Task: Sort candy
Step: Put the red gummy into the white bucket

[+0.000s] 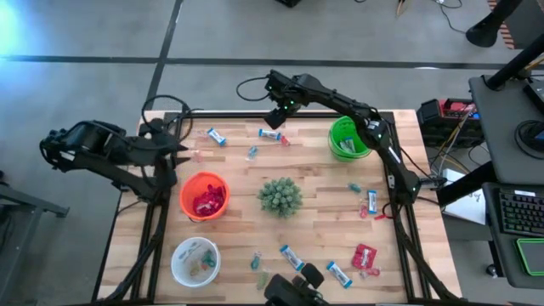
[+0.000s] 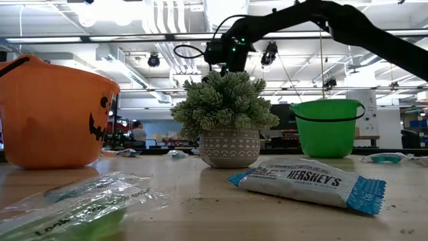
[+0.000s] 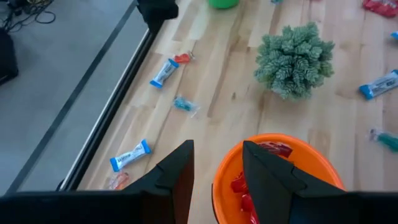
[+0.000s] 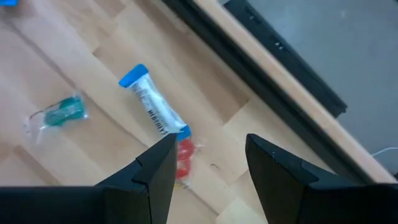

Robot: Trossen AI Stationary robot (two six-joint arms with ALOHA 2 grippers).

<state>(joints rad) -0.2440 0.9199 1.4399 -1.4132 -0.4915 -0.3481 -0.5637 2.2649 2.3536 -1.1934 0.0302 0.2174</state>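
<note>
Orange pumpkin bucket (image 1: 204, 196) sits just beside left gripper (image 1: 182, 146), fingers parted, empty, waiting at left table edge; right gripper (image 4: 205, 163) hovers over far edge, fingers apart, nothing held; blue-and-white bar (image 4: 153, 102) with red candy (image 4: 182, 157) touching its end lies just ahead, long axis slanting across finger gap; right arm nearer.

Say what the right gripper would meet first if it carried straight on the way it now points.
Probably the small red candy beside the blue-and-white bar, which lies just ahead of the open right gripper; depth is hard to judge.
</note>
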